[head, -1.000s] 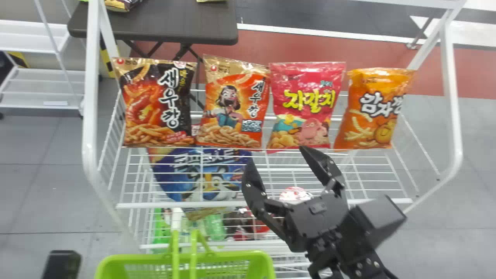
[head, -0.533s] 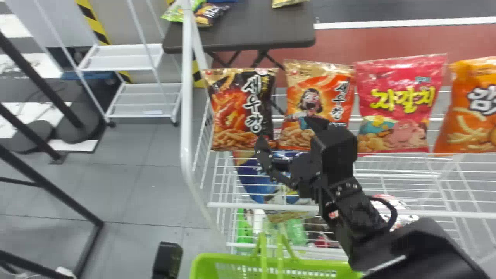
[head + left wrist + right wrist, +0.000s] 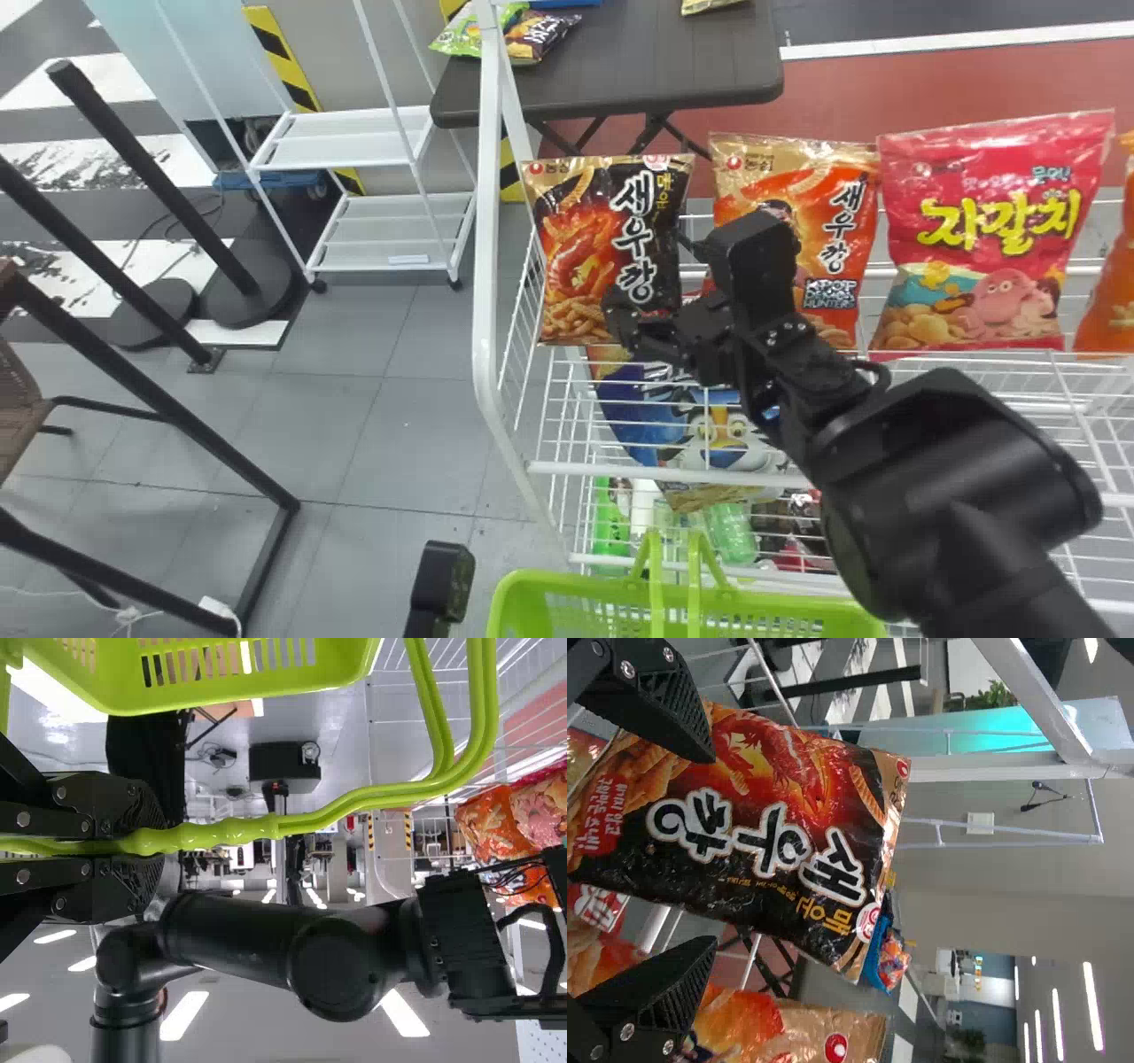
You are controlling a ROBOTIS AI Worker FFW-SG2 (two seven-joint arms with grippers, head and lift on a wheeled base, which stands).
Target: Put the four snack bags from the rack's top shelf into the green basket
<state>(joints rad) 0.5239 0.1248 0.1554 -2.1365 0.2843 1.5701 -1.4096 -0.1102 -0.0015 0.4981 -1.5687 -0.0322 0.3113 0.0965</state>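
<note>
Nearest us, our left tool [image 3: 155, 842] is closed round the handle [image 3: 235, 833] of the green basket [image 3: 567, 582], at the bottom of the frame. Beyond it our right tool [image 3: 713, 850] stands wide before the black bag [image 3: 580, 230], upright on the top shelf [image 3: 576, 468] near the centre. Rightward stand the orange bag [image 3: 833, 266], pink bag [image 3: 983, 230] and, at the frame's edge, the end bag [image 3: 1112, 301]. We judge none done, four left, with the first grasp in hand.
</note>
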